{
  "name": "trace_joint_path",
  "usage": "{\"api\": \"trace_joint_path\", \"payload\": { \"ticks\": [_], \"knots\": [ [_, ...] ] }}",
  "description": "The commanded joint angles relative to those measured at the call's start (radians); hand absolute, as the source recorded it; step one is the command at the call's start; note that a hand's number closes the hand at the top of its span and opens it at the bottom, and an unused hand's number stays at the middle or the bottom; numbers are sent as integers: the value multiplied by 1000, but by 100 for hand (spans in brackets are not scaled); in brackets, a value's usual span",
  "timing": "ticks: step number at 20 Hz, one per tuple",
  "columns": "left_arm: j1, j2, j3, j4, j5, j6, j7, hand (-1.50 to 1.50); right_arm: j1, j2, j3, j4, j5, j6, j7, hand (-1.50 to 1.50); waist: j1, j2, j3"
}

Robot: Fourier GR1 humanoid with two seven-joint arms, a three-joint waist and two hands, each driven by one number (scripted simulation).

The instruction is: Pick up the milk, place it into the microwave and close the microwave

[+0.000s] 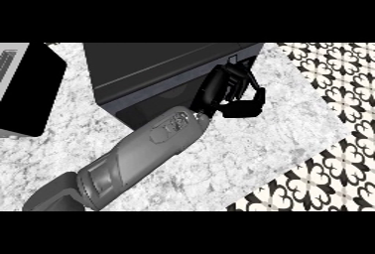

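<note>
Speckled grey stone is the counter (219,163), spreading all round the microwave (161,69), the dark box I have to load. Left of the microwave lies a flat black panel (33,89); I judge it is part of a separate thing, perhaps a laptop, and the microwave's door is shut across its front. Right of the microwave, past the counter's edge, runs black-and-white patterned floor (344,99).

My right forearm (139,149) slants up across the stone toward the microwave's front right corner, and my right hand (230,89) sits against that corner. My fingers (253,101) are bent inward, thumb apart from them, and I see nothing between them.

The milk shows nowhere. It may sit inside the microwave's dark front, behind my hand; I cannot tell. If it does, drawing my hand away is what remains.
</note>
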Motion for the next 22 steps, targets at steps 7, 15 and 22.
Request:
{"api": "trace_joint_path", "payload": {
  "ticks": [7, 15, 22],
  "knots": [
    [-63, -37, -1, 31, 33, 22, -21, 150, -44, -57, -34, 16, -32, 0, 31, -150, -30, 16, 3],
    [-65, -37, -7, 24, 53, 55, -35, 150, -63, -85, -50, 36, -81, 10, 48, -150, -45, 15, 7],
    [-63, -37, -12, 26, 68, 70, -49, 150, -74, -107, -52, 45, -120, 20, 67, -150, -47, 15, 6]
  ]
}}
